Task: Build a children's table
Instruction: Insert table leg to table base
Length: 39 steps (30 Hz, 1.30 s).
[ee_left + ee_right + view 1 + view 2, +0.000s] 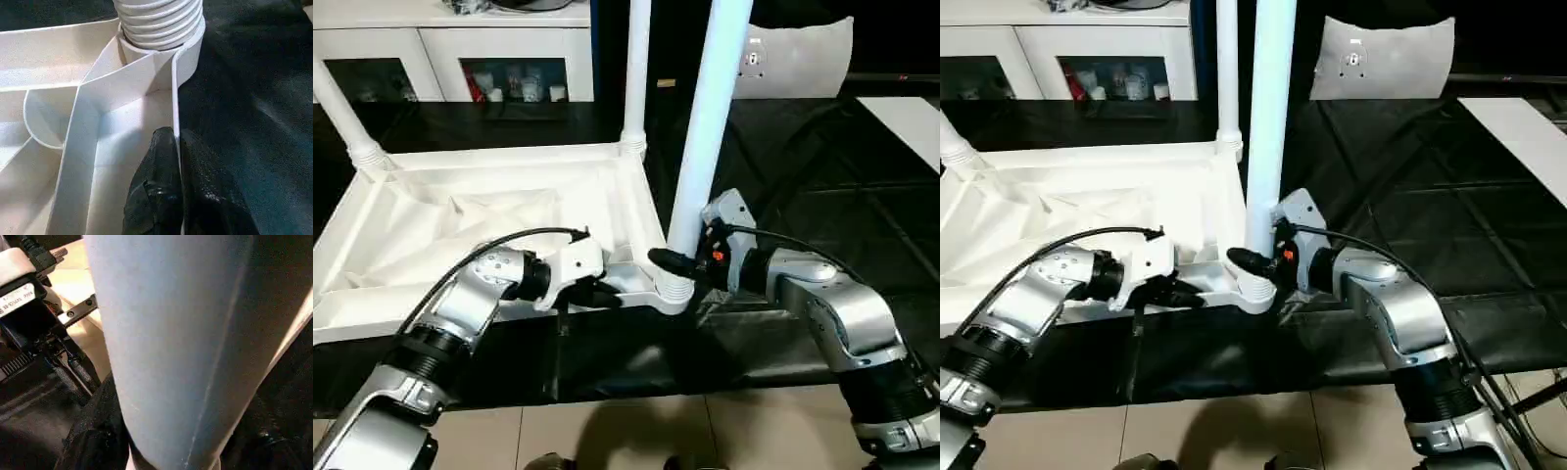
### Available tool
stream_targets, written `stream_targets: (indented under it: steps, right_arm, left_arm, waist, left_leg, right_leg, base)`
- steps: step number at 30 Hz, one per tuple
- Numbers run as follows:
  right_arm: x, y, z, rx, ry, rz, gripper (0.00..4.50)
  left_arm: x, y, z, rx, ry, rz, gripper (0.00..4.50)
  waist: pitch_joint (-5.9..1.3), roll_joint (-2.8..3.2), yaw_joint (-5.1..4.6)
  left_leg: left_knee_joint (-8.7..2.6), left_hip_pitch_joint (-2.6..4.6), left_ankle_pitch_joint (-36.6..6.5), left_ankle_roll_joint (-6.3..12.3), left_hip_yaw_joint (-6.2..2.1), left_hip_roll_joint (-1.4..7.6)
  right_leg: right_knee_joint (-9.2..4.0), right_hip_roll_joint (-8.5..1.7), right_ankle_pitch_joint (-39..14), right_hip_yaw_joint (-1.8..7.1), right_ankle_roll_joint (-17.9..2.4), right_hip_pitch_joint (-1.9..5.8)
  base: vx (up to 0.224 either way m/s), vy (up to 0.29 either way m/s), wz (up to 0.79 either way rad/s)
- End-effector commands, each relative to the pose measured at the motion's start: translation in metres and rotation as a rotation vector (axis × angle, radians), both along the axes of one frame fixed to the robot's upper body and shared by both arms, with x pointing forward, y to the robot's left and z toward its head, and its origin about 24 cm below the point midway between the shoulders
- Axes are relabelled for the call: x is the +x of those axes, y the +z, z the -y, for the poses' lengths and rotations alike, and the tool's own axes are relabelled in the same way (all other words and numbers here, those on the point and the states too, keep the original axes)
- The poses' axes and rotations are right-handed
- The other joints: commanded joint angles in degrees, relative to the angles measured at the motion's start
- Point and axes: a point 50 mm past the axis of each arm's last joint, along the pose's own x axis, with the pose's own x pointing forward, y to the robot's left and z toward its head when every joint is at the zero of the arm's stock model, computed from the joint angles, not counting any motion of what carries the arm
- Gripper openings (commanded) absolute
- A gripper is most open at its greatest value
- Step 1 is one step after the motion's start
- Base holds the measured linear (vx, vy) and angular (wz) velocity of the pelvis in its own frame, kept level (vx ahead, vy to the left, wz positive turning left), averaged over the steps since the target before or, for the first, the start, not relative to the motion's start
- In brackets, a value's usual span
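The children's table top point(499, 220) lies upside down on a black sheet point(803, 186) covering the work surface, ribbed underside facing up. Three white tubular legs stand in its round corner sockets: one at the far left corner point(342, 113), tilted outward; one at the far right corner point(636, 69), upright; and one at the near right corner point(710, 117), leaning slightly away from the top.

The left gripper point(607, 294) sits at the near edge of the top, just beside the near right corner socket point(674, 291). In the left wrist view its two black fingers point(156, 196) are pressed together on the thin upright rim wall point(175, 98) of the top, one finger on each side of the wall. The threaded end of the near right leg point(159, 19) is seated in the socket just beyond the fingertips.

The right gripper point(677, 262) reaches in from the right at the base of the near right leg, just above the socket. Its fingers stand about half apart around the leg's tube, one black finger point(666, 260) visible on the tube's near side. In the right wrist view the leg point(181, 342) runs between the fingers, with the left gripper's body point(29, 333) beside it.

White cabinets point(509, 59) with glass doors stand behind the work surface. A tiled floor point(656, 431) lies at the near edge.
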Motion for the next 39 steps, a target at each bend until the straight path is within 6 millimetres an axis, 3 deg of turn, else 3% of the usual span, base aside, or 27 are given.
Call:
stream_targets:
  steps: [1, 9, 14, 19, 22, 26, 27, 33, 34, 37, 38, 39]
  right_arm:
    - [0.001, -0.012, 0.003, 0.021, -0.019, -0.087, 1.9]
    - [-0.001, -0.024, 0.011, 0.127, -0.051, -0.168, 1.9]
    - [-0.013, -0.044, 0.019, 0.203, -0.114, -0.213, 1.9]
    - [-0.023, -0.056, 0.021, 0.189, -0.16, -0.138, 1.9]
    - [-0.026, -0.06, 0.02, 0.105, -0.139, -0.075, 1.9]
    - [-0.028, -0.064, 0.018, 0.034, -0.103, -0.035, 1.89]
    - [-0.029, -0.065, 0.018, 0.013, -0.088, -0.03, 1.89]
    - [-0.028, -0.066, 0.011, -0.047, 0.001, -0.018, 1.89]
    - [-0.027, -0.066, 0.009, -0.056, 0.035, -0.023, 1.89]
    - [-0.029, -0.066, 0.005, -0.08, 0.102, -0.035, 1.89]
    - [-0.029, -0.066, 0.005, -0.08, 0.102, -0.035, 1.89]
    - [-0.031, -0.068, 0.004, -0.091, 0.134, -0.052, 1.89]
  left_arm:
    - [-0.004, 0.001, 0.003, 0.023, -0.05, -0.005, 0.0]
    - [0.002, 0.003, 0.004, -0.003, -0.009, 0.023, 0.0]
    - [0.007, 0.007, 0.003, -0.045, 0.062, 0.041, 0.0]
    - [0.01, 0.009, 0.002, -0.062, 0.09, 0.047, 0.0]
    - [0.009, 0.009, 0.002, -0.06, 0.082, 0.042, 0.0]
    - [0.008, 0.009, 0.002, -0.053, 0.07, 0.037, 0.0]
    - [0.007, 0.009, 0.001, -0.048, 0.064, 0.036, 0.0]
    - [0.002, 0.007, -0.002, 0.007, 0.015, 0.042, 0.0]
    - [0.001, 0.007, -0.003, 0.037, -0.007, 0.052, 0.0]
    - [-0.001, 0.007, -0.003, 0.085, -0.057, 0.065, 0.0]
    - [-0.001, 0.007, -0.003, 0.085, -0.057, 0.065, 0.0]
    - [-0.001, 0.008, -0.003, 0.088, -0.074, 0.065, 0.0]
  waist:
    - [-3.88, -0.29, 0.35]
    - [-3.97, -0.15, 0.59]
    - [-3.68, 0.43, 1.05]
    - [-3.49, 0.77, 1.54]
    - [-2.87, 0.66, 1.24]
    - [-2.59, 0.63, 1.16]
    - [-2.39, 0.29, 1.02]
    - [-1.6, 0.23, 0.0]
    - [-0.75, 0.07, -0.27]
    - [-0.8, 0.07, -0.46]
    - [-0.58, 0.18, -0.38]
    - [-0.34, 0.12, -0.37]
  left_leg:
    - [-4.66, 1.27, -9.5, 1.34, -1.24, 4.06]
    - [-4.61, 1.23, -8.5, 1.61, -1.18, 4.07]
    - [-4.87, 1.28, -11.3, 0.61, -1.27, 4.12]
    - [-5.29, 1.41, -13.5, -0.48, -1.41, 4.13]
    - [-5.63, 1.42, -17.9, -1.64, -1.58, 4.05]
    - [-5.77, 1.53, -19.4, -1.53, -1.78, 4.12]
    - [-5.86, 1.38, -19.4, -1.39, -1.74, 4.13]
    - [-6.25, 1.21, -22.5, -1.31, -2.1, 4.09]
    - [-6.47, 1.21, -24.1, -1.34, -2.24, 4.12]
    - [-6.52, 1.35, -24.2, -1.35, -2.24, 4.17]
    - [-6.57, 1.57, -23.7, -1.22, -2.05, 4.17]
    - [-6.82, 1.42, -22.9, -1.02, -2.06, 4.23]
  right_leg:
    - [-3.63, -4.3, -9.5, 2.56, -15.5, 2.58]
    - [-3.49, -4.26, -7.2, 2.48, -16.1, 2.65]
    - [-3.84, -4.33, -9.6, 2.48, -15.9, 2.47]
    - [-4.04, -4.24, -10.9, 2.47, -15.0, 2.26]
    - [-4.62, -4.22, -16.3, 2.5, -13.6, 1.93]
    - [-5.07, -4.39, -20.4, 2.68, -12.1, 1.67]
    - [-5.17, -4.31, -20.5, 2.7, -11.9, 1.56]
    - [-5.51, -4.32, -25.0, 2.73, -10.4, 1.13]
    - [-5.91, -4.37, -27.2, 2.84, -9.6, 0.62]
    - [-6.03, -4.38, -27.9, 2.93, -9.0, 0.68]
    - [-6.25, -4.32, -26.9, 3.01, -9.3, 0.43]
    - [-6.14, -4.28, -25.0, 2.94, -9.8, 0.68]
  base:
    - [0.0, 0.0, 0.0]
    - [0.0, 0.0, 0.0]
    - [0.0, 0.0, 0.0]
    - [0.0, 0.0, 0.0]
    - [0.0, 0.0, 0.0]
    - [0.0, 0.0, 0.0]
    - [0.0, 0.0, 0.0]
    - [0.0, 0.0, 0.0]
    - [0.0, 0.0, 0.0]
    - [0.0, 0.0, 0.0]
    - [0.0, 0.0, 0.0]
    - [0.0, 0.0, 0.0]
